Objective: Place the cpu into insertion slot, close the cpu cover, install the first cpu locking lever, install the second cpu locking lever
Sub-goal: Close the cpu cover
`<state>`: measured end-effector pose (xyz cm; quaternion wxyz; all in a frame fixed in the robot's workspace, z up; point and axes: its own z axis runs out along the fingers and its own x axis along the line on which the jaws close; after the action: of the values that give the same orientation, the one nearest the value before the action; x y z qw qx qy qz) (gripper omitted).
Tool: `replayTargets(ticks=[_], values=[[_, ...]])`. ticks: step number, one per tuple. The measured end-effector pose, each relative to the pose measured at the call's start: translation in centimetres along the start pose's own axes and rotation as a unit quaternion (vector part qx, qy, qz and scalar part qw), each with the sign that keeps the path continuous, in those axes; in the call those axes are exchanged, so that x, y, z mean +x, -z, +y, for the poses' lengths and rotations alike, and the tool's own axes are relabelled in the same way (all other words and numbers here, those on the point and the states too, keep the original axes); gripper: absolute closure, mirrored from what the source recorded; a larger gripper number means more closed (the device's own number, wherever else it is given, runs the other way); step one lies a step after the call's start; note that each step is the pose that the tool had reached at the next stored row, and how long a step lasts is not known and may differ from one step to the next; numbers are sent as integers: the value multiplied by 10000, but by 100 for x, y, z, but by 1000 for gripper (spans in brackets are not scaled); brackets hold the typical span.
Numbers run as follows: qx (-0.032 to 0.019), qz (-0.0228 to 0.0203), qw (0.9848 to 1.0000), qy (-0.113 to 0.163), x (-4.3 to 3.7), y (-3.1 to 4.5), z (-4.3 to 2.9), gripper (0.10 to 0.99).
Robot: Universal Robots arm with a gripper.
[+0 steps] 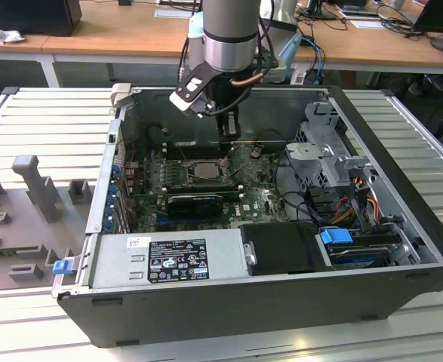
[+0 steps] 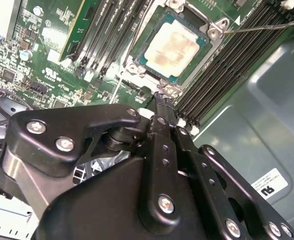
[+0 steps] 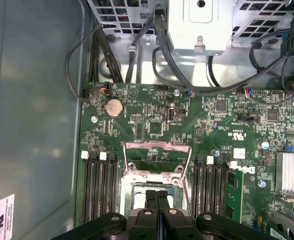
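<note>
The pale silvery-beige square cpu lay seated in the silver-rimmed insertion slot as the black gripper, fingers pinched together on nothing, hovered just beside the slot's rim, apparently narrowed to reach the silvery windowed cpu cover standing open at the slot's edge.

Black label and small white sticker on power supply housing: print too fine to read. White label on case wall: probably a certification mark. White silkscreen marks on green board: illegible.
</note>
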<state>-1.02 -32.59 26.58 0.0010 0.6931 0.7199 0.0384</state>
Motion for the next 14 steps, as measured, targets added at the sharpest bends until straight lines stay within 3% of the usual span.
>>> replayTargets(ticks=[9, 13, 14], values=[[8, 0, 10000, -1, -3, -4, 67, 980], [15, 6, 10000, -1, -1, 43, 80, 980], [36, 6, 10000, -2, -3, 42, 126, 980]])
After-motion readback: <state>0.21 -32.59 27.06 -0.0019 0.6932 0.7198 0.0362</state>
